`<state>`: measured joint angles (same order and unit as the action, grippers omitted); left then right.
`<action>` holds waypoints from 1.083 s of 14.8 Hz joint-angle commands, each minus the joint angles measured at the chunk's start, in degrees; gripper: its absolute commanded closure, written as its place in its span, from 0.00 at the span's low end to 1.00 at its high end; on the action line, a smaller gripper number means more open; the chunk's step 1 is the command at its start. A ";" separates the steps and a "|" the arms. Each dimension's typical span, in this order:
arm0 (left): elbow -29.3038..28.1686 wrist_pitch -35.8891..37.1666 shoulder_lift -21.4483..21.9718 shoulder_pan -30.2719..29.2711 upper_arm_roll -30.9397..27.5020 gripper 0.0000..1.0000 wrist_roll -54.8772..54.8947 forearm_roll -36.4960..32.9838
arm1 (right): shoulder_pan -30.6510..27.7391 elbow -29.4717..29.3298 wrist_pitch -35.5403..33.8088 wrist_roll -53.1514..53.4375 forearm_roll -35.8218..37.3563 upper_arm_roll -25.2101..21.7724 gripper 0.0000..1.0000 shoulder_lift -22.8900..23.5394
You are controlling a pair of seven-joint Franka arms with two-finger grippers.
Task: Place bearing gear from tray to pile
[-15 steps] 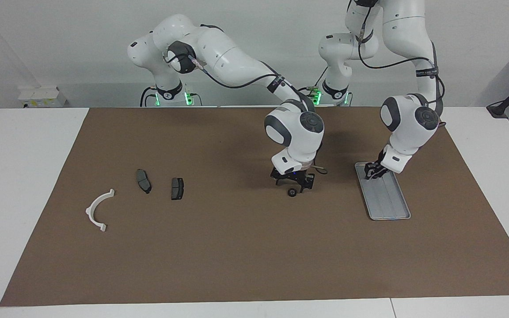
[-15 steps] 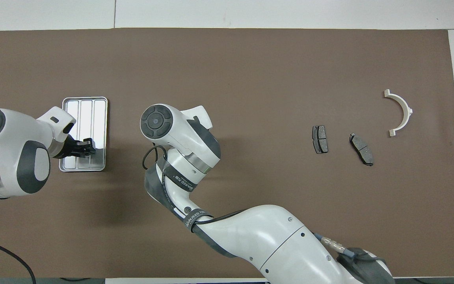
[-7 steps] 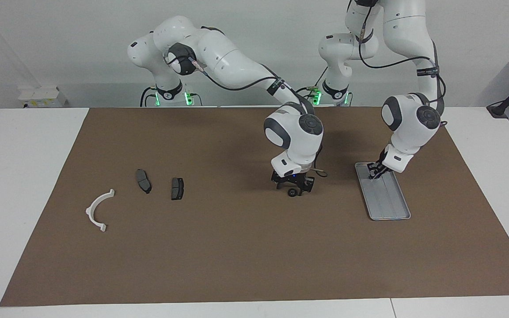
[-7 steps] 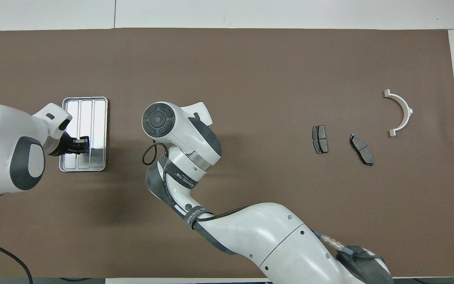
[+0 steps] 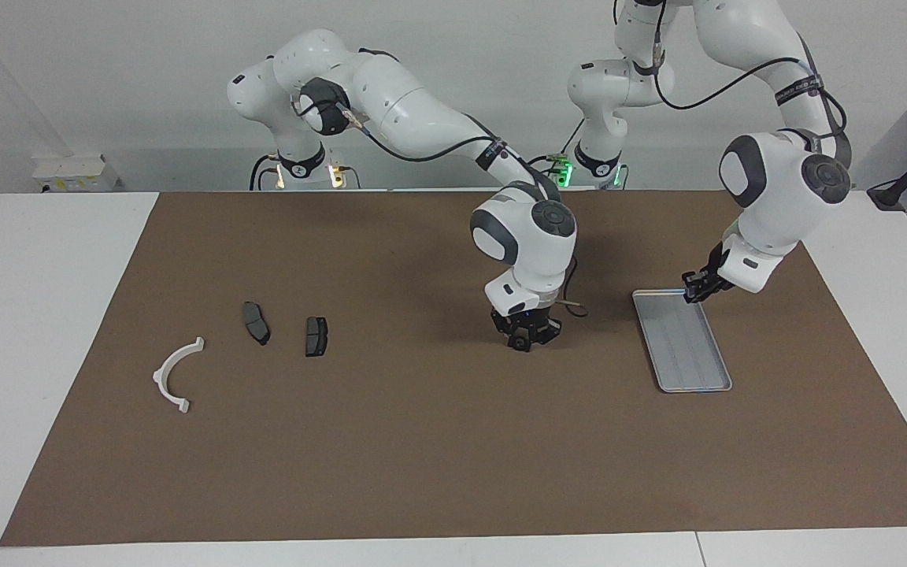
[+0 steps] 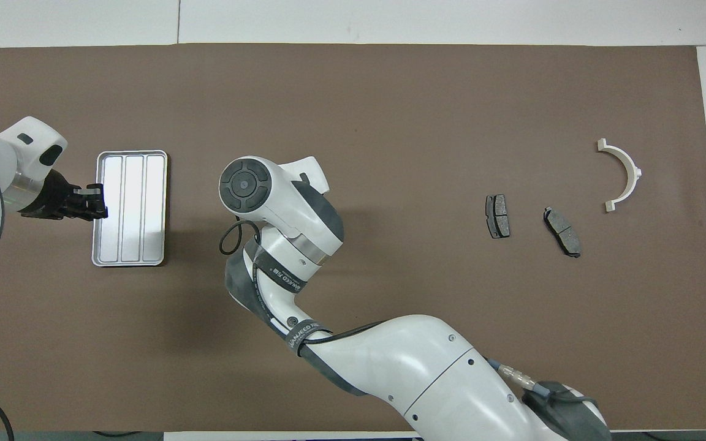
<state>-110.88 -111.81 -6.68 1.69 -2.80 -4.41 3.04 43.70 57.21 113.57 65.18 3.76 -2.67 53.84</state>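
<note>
The right arm reaches from its base across the middle of the brown mat, wrist bent straight down, so its gripper sits low at the mat between tray and pile. Its fingers are clenched on the small dark gear, which is at the fingertips, at or just above the mat; the overhead view hides it under the wrist. The left arm hangs bent over its end of the table, its gripper raised over the tray's long edge farther from the pile; whether its fingers are parted I cannot tell. The pile lies well apart toward the right arm's end: two pads side by side, then the white bracket.
</note>
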 commanded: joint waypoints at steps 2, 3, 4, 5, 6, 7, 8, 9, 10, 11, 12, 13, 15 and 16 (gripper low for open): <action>1.01 1.15 0.00 0.24 0.78 1.00 -3.84 -0.49 | -5.28 -1.31 -12.35 -8.00 0.29 0.91 1.00 -5.11; 1.10 0.89 -0.09 1.29 0.78 1.00 -4.98 -0.49 | -7.47 -1.23 -17.19 -14.58 -0.07 0.91 1.00 -9.16; 1.28 0.80 -0.26 2.95 0.78 1.00 -6.65 -0.49 | -11.58 -1.23 -21.68 -22.30 -0.33 1.34 1.00 -12.68; 2.50 1.15 -0.61 5.32 0.78 1.00 -9.10 -0.49 | -15.71 -1.23 -25.29 -30.12 -1.46 2.65 1.00 -15.67; 3.29 0.89 -0.96 8.22 0.87 1.00 -14.43 -0.49 | -20.02 -1.23 -28.11 -38.03 -1.91 3.28 1.00 -17.61; 3.56 -0.24 -1.14 12.33 1.04 1.00 -20.92 -0.41 | -23.10 -1.23 -29.62 -45.94 -1.83 3.11 1.00 -19.11; 3.83 -1.99 -1.23 15.86 1.05 1.00 -25.25 -0.32 | -25.57 -1.05 -29.72 -52.89 -1.48 2.58 1.00 -19.74; 3.92 -2.97 -1.32 18.41 1.13 1.00 -28.17 0.03 | -29.42 -0.62 -28.50 -58.88 -1.39 2.58 1.00 -19.57; 4.35 -4.37 -3.06 21.40 1.13 1.00 -31.94 0.21 | -32.33 0.87 -25.10 -63.38 -1.56 2.67 1.00 -19.57; 5.40 -6.04 -4.99 23.86 1.13 1.00 -35.02 0.12 | -34.36 4.19 -22.19 -66.21 -1.48 2.58 1.00 -19.92; 6.63 -7.45 -8.23 26.50 1.05 1.00 -36.97 0.04 | -36.56 7.62 -18.59 -67.63 -1.39 2.58 1.00 -20.18; 8.21 -8.68 -11.31 28.61 1.05 1.00 -38.73 -0.05 | -37.71 11.65 -14.47 -67.73 -1.39 2.58 1.00 -20.70; 9.89 -13.94 -15.98 31.00 0.87 1.00 -43.99 -0.23 | -38.77 18.78 -6.12 -67.73 -1.21 2.49 1.00 -21.15; 9.89 -15.36 -17.04 31.44 1.04 1.00 -44.28 -0.32 | -39.22 21.34 -2.16 -67.47 -1.21 2.49 1.00 -20.54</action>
<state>-104.65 -124.92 -18.90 31.75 -0.70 -46.49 3.16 5.03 70.50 104.48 -2.13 2.82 -0.98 35.27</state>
